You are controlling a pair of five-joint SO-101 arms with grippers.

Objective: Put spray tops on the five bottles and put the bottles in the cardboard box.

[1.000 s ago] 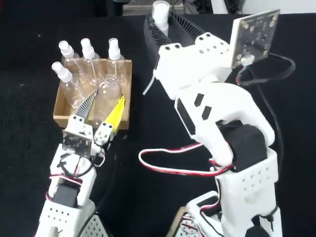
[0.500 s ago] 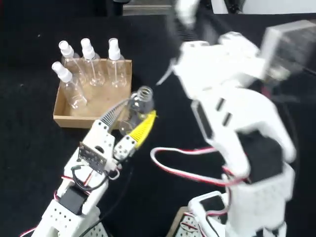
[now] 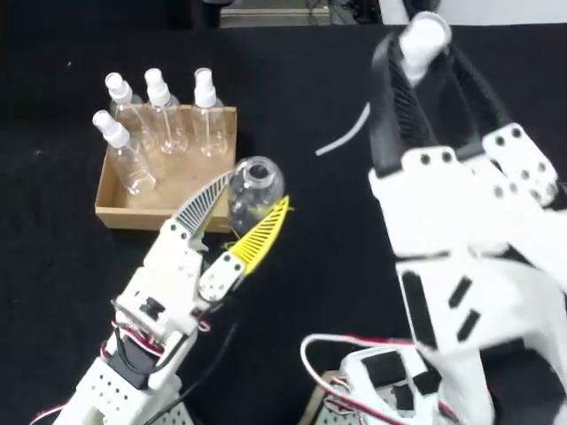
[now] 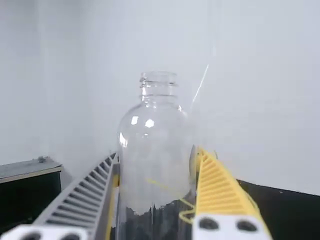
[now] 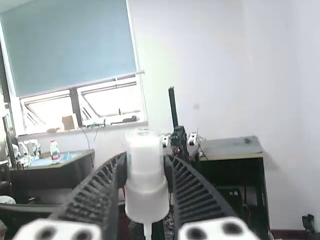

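The left arm [image 3: 164, 279] is white moulded plastic on a perforated white base [image 3: 111, 390], with thin red, black and white wires [image 3: 120, 332] looped at one joint. The left tool [image 3: 257, 188] pairs a pale grey ribbed finger [image 4: 80, 200] with a yellow ribbed finger [image 4: 217, 187]. The right arm [image 3: 469, 274] is bulkier and white, with black slanted slots [image 3: 418, 310], dark round screw holes [image 3: 425, 159] and a red-and-white cable [image 3: 345, 339]. The right tool [image 3: 418, 40] has black ribbed fingers [image 5: 97, 192].
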